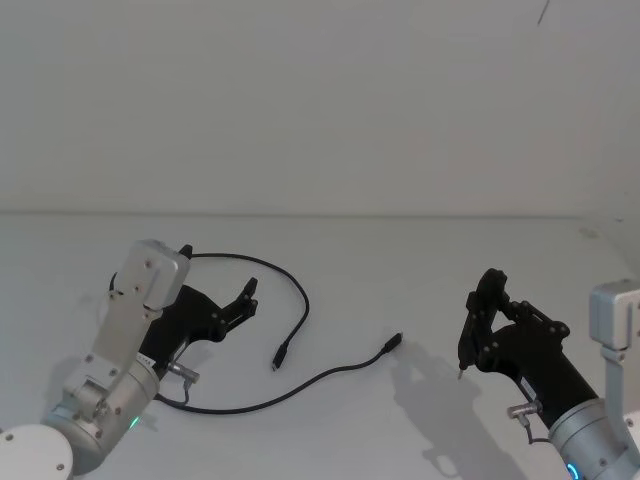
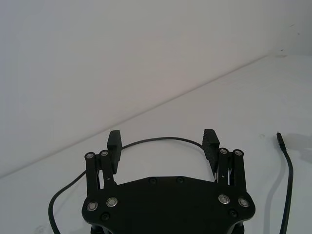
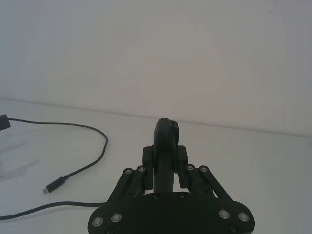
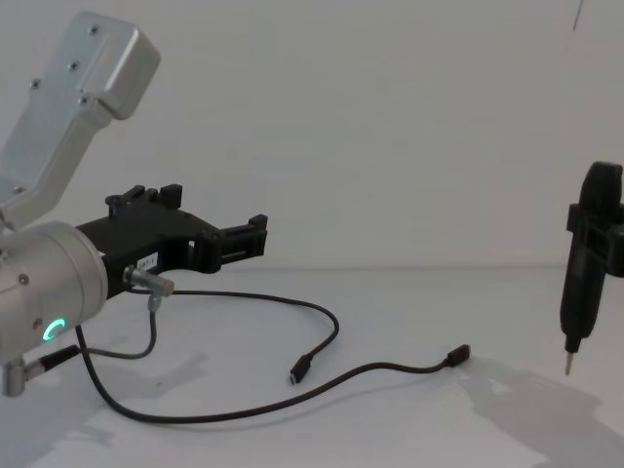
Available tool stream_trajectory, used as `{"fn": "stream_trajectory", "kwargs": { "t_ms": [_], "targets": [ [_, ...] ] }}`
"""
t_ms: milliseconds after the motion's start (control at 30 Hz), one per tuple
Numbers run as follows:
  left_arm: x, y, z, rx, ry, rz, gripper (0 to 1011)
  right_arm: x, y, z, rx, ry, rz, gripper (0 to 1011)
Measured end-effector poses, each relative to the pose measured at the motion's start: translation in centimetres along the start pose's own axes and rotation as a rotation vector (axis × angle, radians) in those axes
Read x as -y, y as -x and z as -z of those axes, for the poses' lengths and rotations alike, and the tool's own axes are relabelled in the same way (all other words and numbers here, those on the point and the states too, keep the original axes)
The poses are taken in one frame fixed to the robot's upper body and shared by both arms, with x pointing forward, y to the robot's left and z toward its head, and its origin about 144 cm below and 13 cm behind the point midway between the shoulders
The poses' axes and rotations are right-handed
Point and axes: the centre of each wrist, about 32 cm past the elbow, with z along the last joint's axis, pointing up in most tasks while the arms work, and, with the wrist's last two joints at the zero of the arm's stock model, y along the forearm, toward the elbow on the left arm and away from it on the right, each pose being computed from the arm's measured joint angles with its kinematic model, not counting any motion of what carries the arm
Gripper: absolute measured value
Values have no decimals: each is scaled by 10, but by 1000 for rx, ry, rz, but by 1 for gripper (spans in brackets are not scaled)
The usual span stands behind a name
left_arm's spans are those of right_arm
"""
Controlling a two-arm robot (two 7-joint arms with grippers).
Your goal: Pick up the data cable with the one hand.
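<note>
Data cable (image 1: 304,300) lay on the table (image 1: 420,250), left of centre, in a loose open loop. Left gripper (image 1: 216,272) hung above the loop's left part, fingers spread. One cable end lay just right of that gripper. The other end lay farther right, near mid-table. Right gripper (image 1: 478,320) stood well apart to the right, clamped on a pointed tool (image 4: 582,273), tip down above the table.

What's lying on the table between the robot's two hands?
In the head view, the data cable lies there: its two plug ends rest on bare table between the open left hand and the right hand, which grips a pointed tool.
</note>
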Motion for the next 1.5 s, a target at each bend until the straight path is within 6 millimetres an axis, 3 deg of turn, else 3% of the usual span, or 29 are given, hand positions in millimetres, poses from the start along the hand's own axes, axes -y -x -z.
{"fn": "stream_trajectory", "kwargs": {
  "t_ms": [1067, 1500],
  "targets": [
    [0, 0, 0, 0, 0, 2, 1001, 0, 0, 0, 0, 0, 0, 279],
    [-1, -10, 0, 0, -23, 123, 1001, 0, 0, 0, 0, 0, 0, 279]
  ]
}}
